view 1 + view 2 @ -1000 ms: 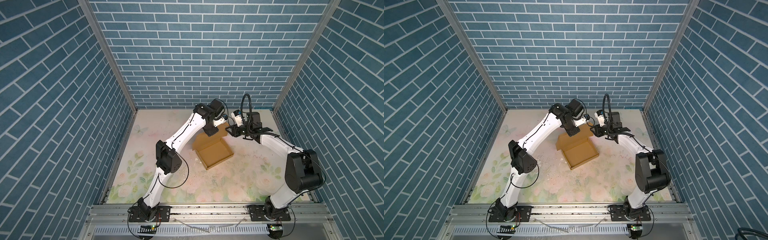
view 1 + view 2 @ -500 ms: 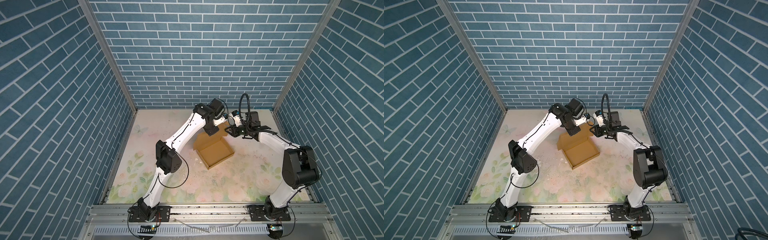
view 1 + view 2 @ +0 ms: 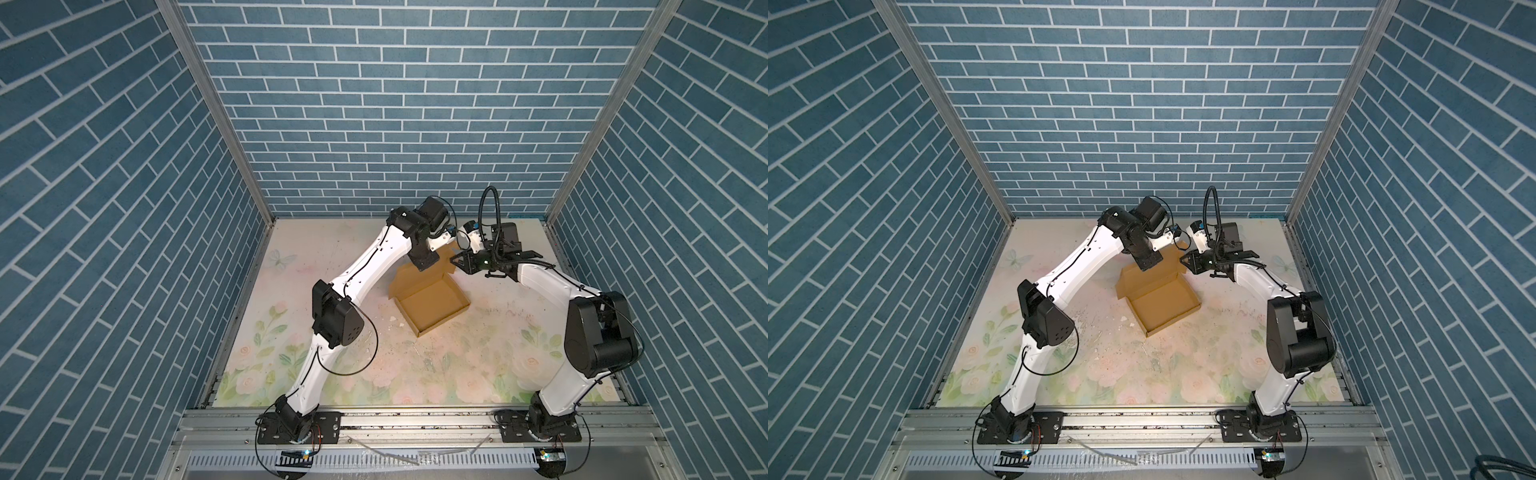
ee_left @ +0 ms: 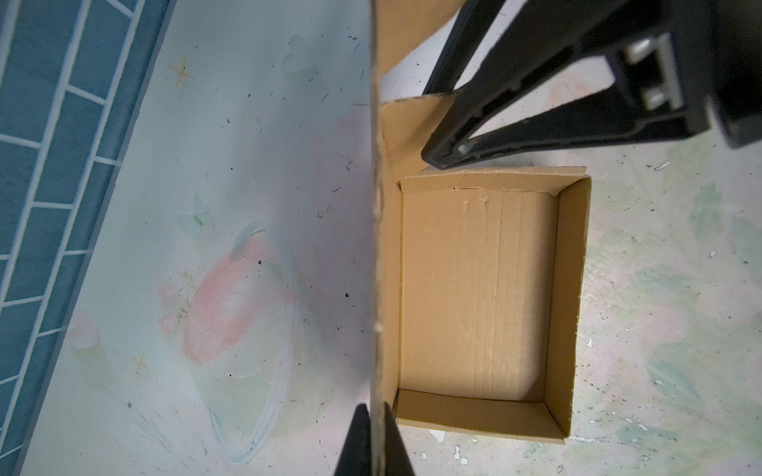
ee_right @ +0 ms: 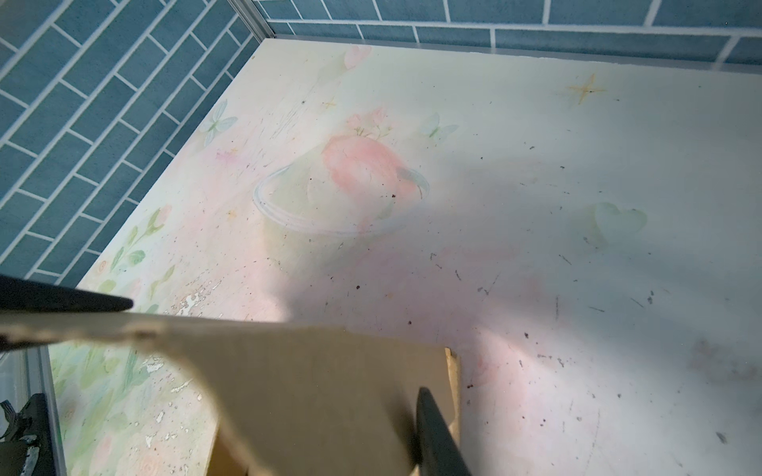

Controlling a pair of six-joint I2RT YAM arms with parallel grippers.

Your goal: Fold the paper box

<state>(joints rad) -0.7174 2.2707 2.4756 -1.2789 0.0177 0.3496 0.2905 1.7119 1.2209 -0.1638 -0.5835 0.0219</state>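
Note:
The paper box (image 3: 432, 305) is plain brown cardboard and lies on the floral table, a shallow tray with its walls up (image 4: 478, 288). Its lid (image 3: 406, 277) stands upright along the tray's far side. My left gripper (image 4: 373, 441) is shut on the lid's top edge, near one corner (image 3: 426, 264). My right gripper (image 3: 456, 262) has closed in on the side flap (image 4: 406, 132) at the lid's other end. In the right wrist view one finger (image 5: 435, 432) lies against the cardboard (image 5: 313, 395), and the other shows along its edge.
Blue brick walls (image 3: 374, 124) enclose the table on three sides. Small white scraps (image 3: 394, 319) lie by the tray's near left corner. An aluminium rail (image 3: 415, 419) runs along the front with both arm bases on it.
My right gripper has edged in toward the lid's end and its jaws have narrowed round the flap. The left arm has stayed put, and the box has shifted slightly.

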